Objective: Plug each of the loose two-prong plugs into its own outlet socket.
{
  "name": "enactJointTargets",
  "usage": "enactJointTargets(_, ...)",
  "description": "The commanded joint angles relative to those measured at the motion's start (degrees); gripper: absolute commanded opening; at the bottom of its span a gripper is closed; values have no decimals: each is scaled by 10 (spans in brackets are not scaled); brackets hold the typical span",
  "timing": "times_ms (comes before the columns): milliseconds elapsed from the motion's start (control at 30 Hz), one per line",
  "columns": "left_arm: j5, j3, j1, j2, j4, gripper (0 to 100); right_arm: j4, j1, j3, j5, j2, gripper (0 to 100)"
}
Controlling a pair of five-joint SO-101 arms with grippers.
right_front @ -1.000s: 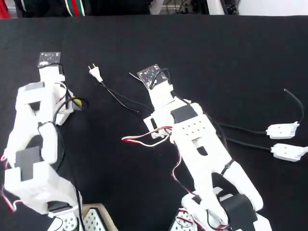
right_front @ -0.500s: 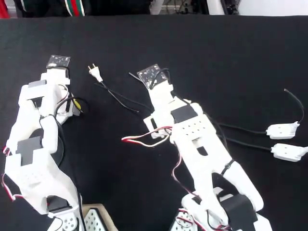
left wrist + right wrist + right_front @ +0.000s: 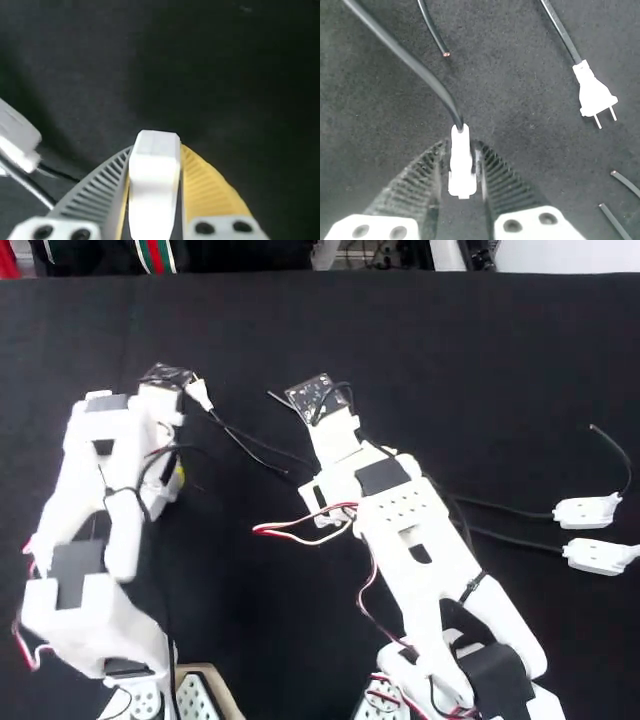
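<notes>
- The right tool (image 3: 460, 151) is closed on the held plug (image 3: 460, 167). It pinches the plug's flat sides so the black cable (image 3: 405, 60) trails free, probably a grip for carrying it to a socket.
- The left tool (image 3: 156, 149) clamps a white block (image 3: 152, 175) (plug or socket, I cannot tell). It sits near the loose plug (image 3: 198, 392), which lies flat on the desk (image 3: 480, 340) with its prongs bare.
- Two outlet sockets (image 3: 588, 510) lie well apart from the loose plugs at the desk's right edge, seemingly with plugs already in them.
- The plug bodies are smooth, moulded white plastic, the tool fingers are ribbed, and the desk cover is matte, fuzzy black cloth.
</notes>
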Motion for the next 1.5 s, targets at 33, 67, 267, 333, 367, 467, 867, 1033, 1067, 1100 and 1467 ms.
enactJointTargets(33,-4,65,113,-136,30,30,-4,5,-7,-4,-21,12)
enactJointTargets(67,-5,90,137,-149,7,30,-7,11,-6,-4,-21,12)
enactJointTargets(267,-6,244,231,-161,-142,29,-11,20,8,-5,-27,12)
enactJointTargets(333,-6,252,248,-164,-133,29,-16,20,20,-5,-33,12)
enactJointTargets(367,-6,252,251,-170,-122,29,-21,20,29,-5,-37,12)
enactJointTargets(467,-6,242,250,-176,-102,30,-35,21,59,-5,-51,12)
enactJointTargets(867,92,237,173,-229,-139,177,-43,57,75,-5,-82,12)
enactJointTargets(1033,106,238,169,-228,-138,182,-63,86,74,-25,-83,12)
enactJointTargets(1067,106,238,169,-228,-137,182,-63,86,72,-30,-83,12)
enactJointTargets(1100,106,238,168,-230,-136,181,-63,86,71,-32,-83,12)
enactJointTargets(1467,18,284,117,-304,-139,96,-63,86,71,-33,-83,12)
